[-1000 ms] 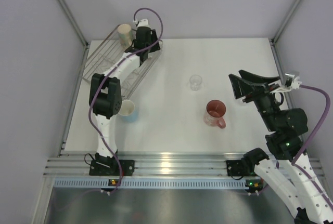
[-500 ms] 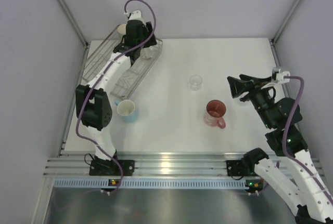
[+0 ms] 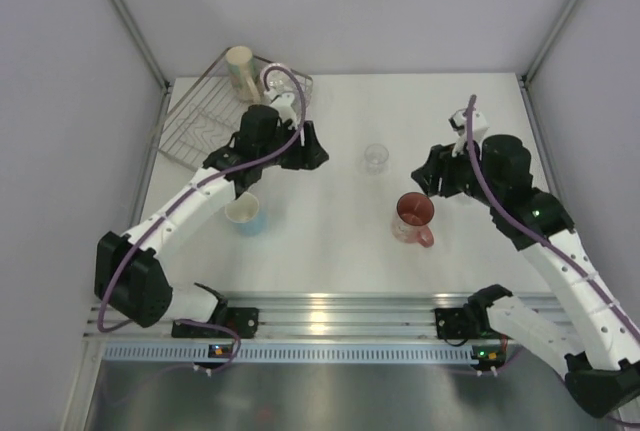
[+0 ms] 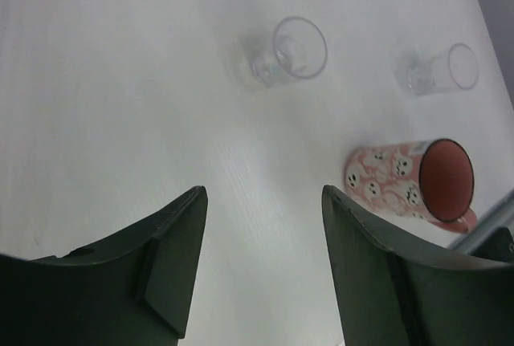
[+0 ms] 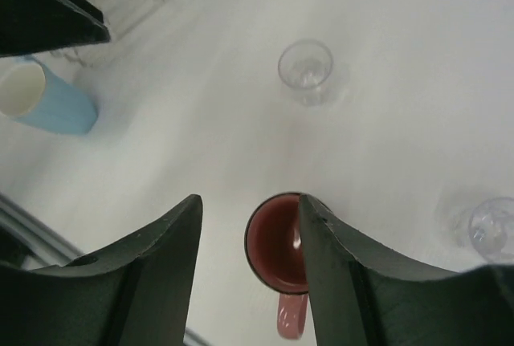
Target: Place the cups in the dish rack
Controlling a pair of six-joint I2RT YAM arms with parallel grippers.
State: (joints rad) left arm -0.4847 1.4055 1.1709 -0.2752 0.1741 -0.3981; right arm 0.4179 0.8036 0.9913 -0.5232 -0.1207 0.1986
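**A:** How does the left pincer stand?

**B:** The left gripper (image 4: 263, 193) is spread wide. Its two dark fingers are apart, with only bare white table (image 4: 120, 81) between them. Beyond its tips, at the top of the wrist view, a small clear glass (image 4: 289, 49) stands, with a second clear glass (image 4: 442, 69) at the upper right. A pink-red ceramic mug (image 4: 409, 179), printed with white figures and red inside, shows at the right edge.

**A:** And the right one?

**B:** The right gripper (image 5: 249, 201) is also spread and pinches nothing. The pink-red mug (image 5: 277, 242) shows below the gap, its handle towards the bottom of the frame. The right-hand finger covers part of its rim, and I cannot tell whether that finger touches it.

**A:** What lies further out from there?

**B:** One clear glass (image 5: 306, 69) stands above centre, the other (image 5: 490, 229) is at the lower right edge, and a light blue cup (image 5: 48, 101) with a pale inside is at the left edge.

**A:** Where do things lie from overhead?

**B:** The rectangular silver wire dish rack (image 3: 190, 126) lies in the upper left of the table. An upright cream mug (image 3: 240, 71) stands at its top corner. The left gripper (image 3: 308, 154) hangs at the rack's right side. The light blue cup (image 3: 245, 213) stands on the table just below the rack, beside the left arm. A clear glass (image 3: 376, 158) stands mid-table between the two grippers. The pink-red mug (image 3: 413, 219) stands right of centre, with the right gripper (image 3: 430, 176) just above it in the frame.
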